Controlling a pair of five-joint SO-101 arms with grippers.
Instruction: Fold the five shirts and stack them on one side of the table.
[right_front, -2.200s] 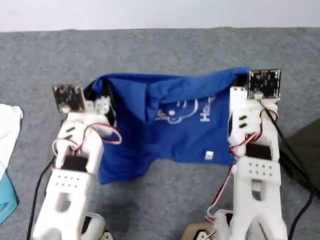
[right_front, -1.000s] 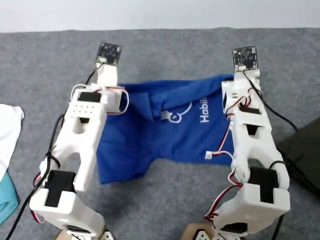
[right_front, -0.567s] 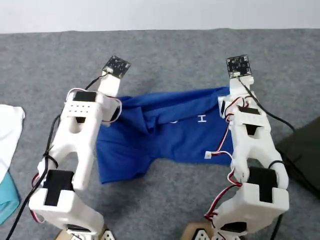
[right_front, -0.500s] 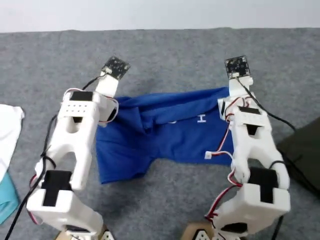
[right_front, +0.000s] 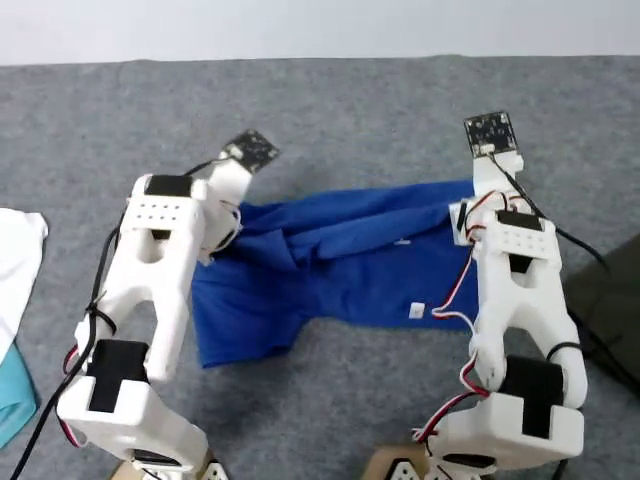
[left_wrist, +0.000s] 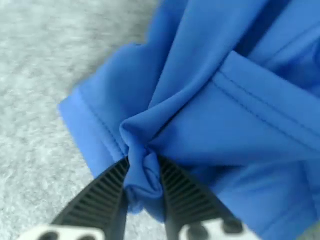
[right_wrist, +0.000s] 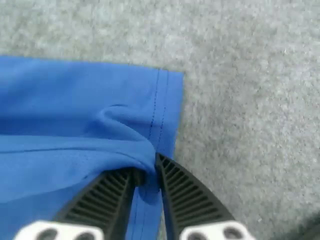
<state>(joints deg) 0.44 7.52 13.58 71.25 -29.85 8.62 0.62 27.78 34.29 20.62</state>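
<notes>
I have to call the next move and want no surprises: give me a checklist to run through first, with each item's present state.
1. Grip of the left claw on the blue shirt: ok, a bunched fold is pinched between its fingers.
2. Grip of the right claw: ok, shut on cloth beside the hemmed edge.
3. Folded layer lying flat: not ok, it is rumpled near the left claw.
4. Outline squared: not ok, a flap juts toward the arms' bases on the left arm's side.
5. The white shirt and the dark cloth lying apart from the blue shirt: ok.
</notes>
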